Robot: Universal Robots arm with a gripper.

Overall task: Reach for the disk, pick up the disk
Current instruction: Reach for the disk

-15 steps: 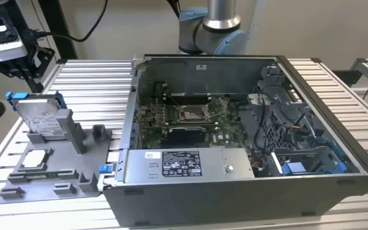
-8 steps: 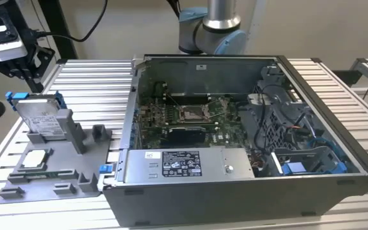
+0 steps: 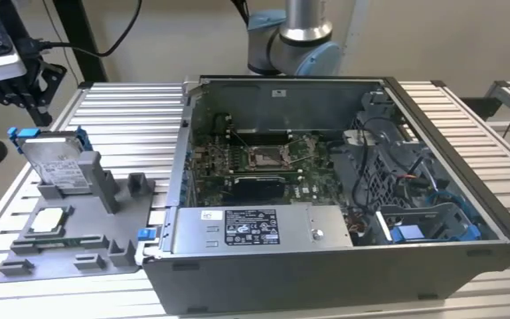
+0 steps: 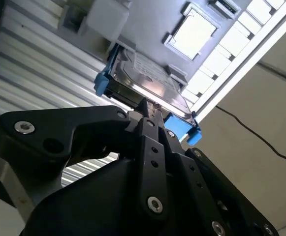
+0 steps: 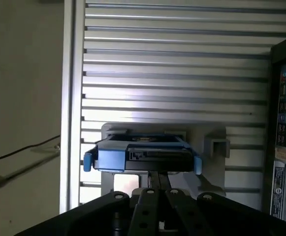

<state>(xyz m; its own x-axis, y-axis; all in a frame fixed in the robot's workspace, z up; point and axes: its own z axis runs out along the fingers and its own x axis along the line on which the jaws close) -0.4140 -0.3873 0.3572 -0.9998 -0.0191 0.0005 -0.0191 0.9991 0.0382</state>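
Reach begun, grasp and lift not yet made. In both wrist views, gripper (image 5: 157, 177) with fingers pressed together, nothing between them, tips aimed at the disk (image 5: 142, 158). At the exterior view's far left, gripper above the disk and apart from it. Disk upright on edge in its blue bracket, slotted in the grey fixture tray (image 3: 87, 226). CPU chip (image 3: 46, 220) flat on that tray. Open computer case (image 3: 326, 266) further right.
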